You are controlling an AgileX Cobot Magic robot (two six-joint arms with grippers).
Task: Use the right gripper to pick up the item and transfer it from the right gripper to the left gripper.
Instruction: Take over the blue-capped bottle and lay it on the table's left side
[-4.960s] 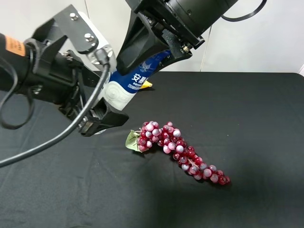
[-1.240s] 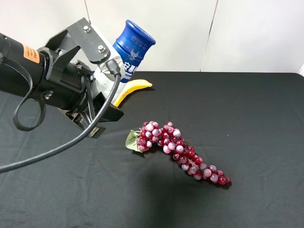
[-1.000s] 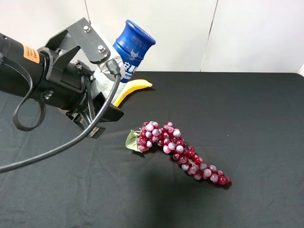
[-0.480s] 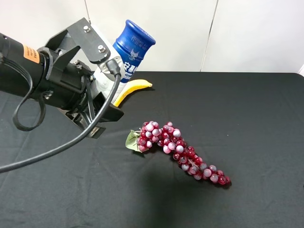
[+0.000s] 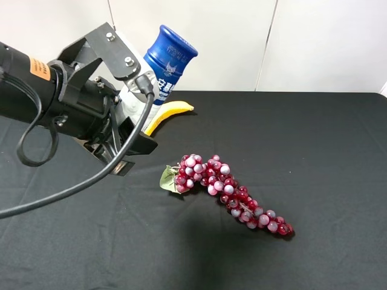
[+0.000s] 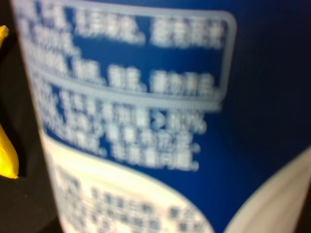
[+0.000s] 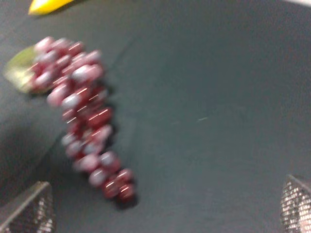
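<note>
Bottle (image 5: 170, 59) is clamped in the left gripper (image 5: 129, 121), held above the black table's (image 5: 314, 151) far left, long axis tilted, blue cap up-right. The right gripper (image 7: 163, 212) is spread wide, empty, well apart, over the grape bunch (image 7: 82, 111).

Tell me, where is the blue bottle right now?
In the high view the bottle is at upper left, clamped in the left gripper above the black table, with the banana just behind it.
</note>
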